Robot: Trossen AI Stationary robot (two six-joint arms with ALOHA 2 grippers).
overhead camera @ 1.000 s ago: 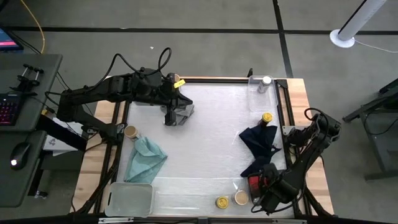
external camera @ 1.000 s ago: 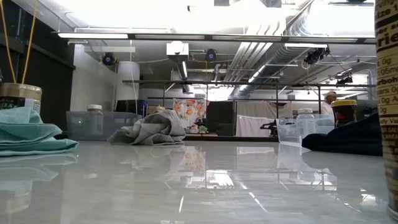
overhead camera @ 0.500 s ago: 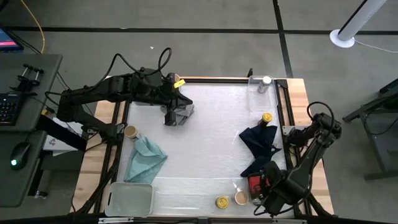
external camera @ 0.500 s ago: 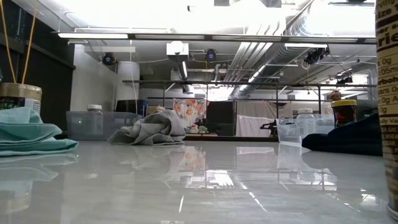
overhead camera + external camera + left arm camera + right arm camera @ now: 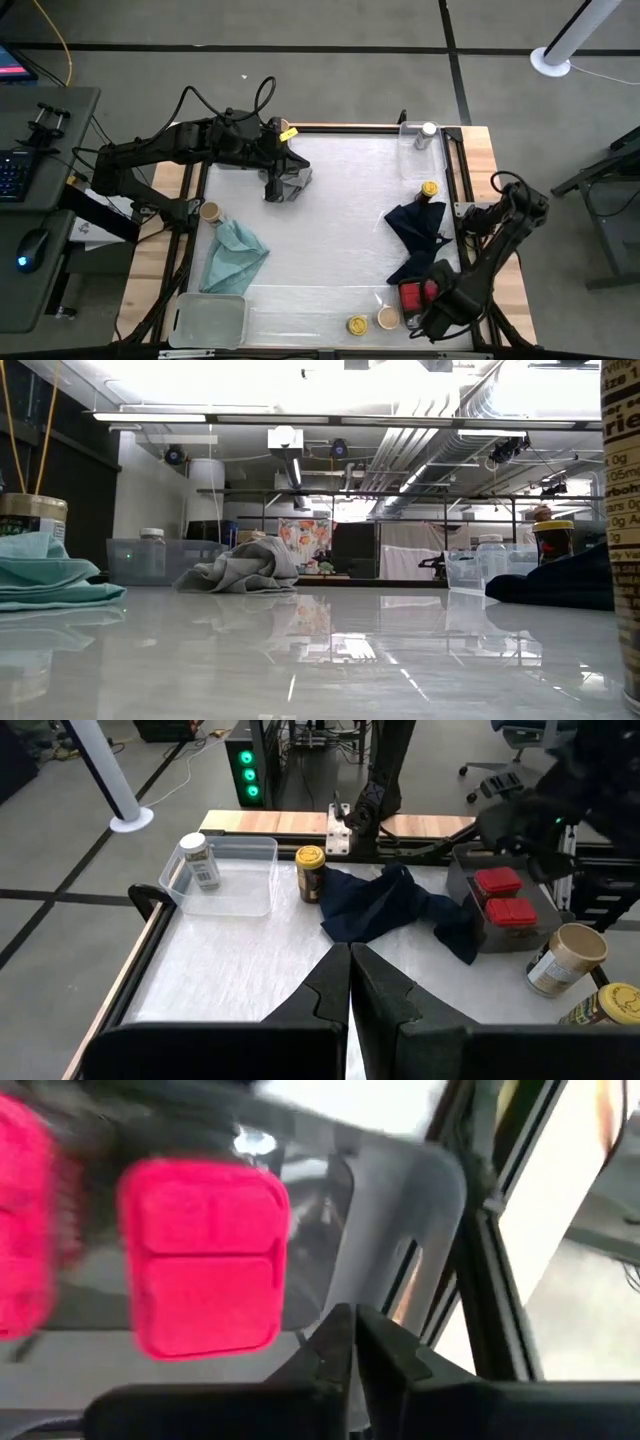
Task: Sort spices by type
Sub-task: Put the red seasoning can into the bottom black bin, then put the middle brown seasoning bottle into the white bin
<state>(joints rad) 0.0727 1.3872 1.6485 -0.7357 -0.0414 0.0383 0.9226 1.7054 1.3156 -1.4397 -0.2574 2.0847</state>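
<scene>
The two red tins [image 5: 505, 896] sit side by side in a grey tray [image 5: 466, 890] at the near right corner of the desk [image 5: 340, 220]. That pair looks sorted. The right gripper [image 5: 347, 1342] is just beside them, with its fingers pressed together and nothing in them. One red tin [image 5: 205, 1255] fills much of its wrist view.

The other spices are spread out. A tan-lid jar [image 5: 387, 318] and a yellow-lid jar [image 5: 357, 325] stand close together at the near edge, just beside the tins. Another yellow-lid jar [image 5: 429, 189] stands near the far right, next to the navy cloth [image 5: 418, 230]. A white-lid jar [image 5: 427, 133] sits in a clear tray [image 5: 408, 160] at the far right corner. One more tan-lid jar [image 5: 210, 212] stands at the left edge, next to the teal cloth [image 5: 235, 255].

The left gripper [image 5: 349, 982] hangs still high above the grey cloth [image 5: 290, 183] at the far left. Its fingers are closed and hold nothing.

So I think the tins are done. The round jars are left. The two yellow ones are well apart, and so are the two tan ones.
</scene>
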